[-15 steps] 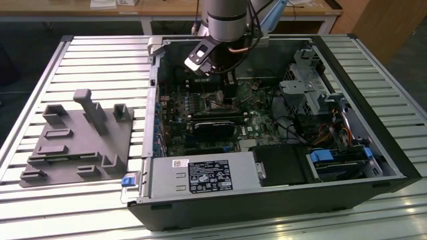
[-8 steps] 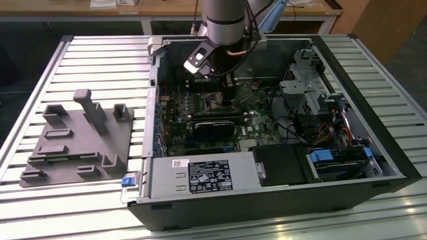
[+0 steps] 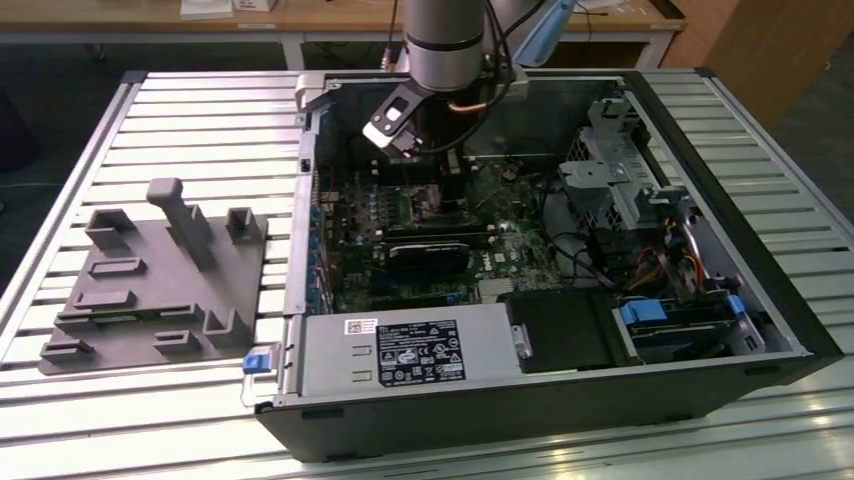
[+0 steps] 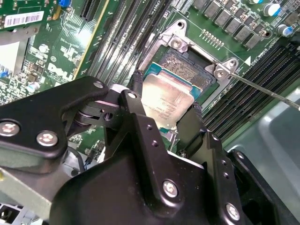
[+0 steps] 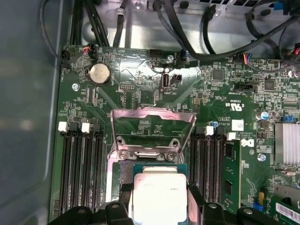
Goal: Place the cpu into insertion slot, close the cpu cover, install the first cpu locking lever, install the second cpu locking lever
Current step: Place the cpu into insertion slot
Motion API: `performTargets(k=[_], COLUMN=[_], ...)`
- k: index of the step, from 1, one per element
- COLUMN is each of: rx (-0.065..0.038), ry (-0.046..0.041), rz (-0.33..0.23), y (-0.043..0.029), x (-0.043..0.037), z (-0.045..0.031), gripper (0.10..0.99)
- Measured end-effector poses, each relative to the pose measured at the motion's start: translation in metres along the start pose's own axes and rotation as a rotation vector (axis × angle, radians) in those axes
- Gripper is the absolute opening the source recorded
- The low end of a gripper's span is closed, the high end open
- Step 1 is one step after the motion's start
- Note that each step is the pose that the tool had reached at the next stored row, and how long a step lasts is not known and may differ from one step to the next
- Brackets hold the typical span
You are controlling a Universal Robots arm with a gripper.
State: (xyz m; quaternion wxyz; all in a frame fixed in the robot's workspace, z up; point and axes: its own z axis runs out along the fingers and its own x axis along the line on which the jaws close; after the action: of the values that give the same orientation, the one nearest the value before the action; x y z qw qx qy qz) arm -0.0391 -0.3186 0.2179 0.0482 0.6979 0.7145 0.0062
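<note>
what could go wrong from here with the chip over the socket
The tool holds the chip over the socket; lowered crooked, the chip might jam or damage the socket. The raised cover stands right beside the socket and could get knocked shut early.

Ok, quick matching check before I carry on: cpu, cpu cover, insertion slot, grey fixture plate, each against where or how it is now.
1 cpu
2 cpu cover
3 insertion slot
4 grey fixture plate

A swung open
B on the table, exterior view's left
C held in the gripper
D partly hidden by the cpu, pins showing

Pairs: 1-C, 2-A, 3-D, 4-B
</note>
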Motion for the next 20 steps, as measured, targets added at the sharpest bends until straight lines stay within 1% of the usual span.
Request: performTargets(k=[9, 14, 18, 20], rx=[0.000, 0.000, 0.000, 0.000], ry=[0.0002, -0.0003, 0.0032, 0.0076], rz=[0.001, 0.007, 0.010, 0.010], y=[-0.0013, -0.0032, -0.0051, -0.0059], x=[0.0049, 0.0060, 0.0066, 0.0067], z=[0.0029, 0.0069, 0.0101, 0.0118], gripper=[0.541, 0.541, 0.541, 0.541])
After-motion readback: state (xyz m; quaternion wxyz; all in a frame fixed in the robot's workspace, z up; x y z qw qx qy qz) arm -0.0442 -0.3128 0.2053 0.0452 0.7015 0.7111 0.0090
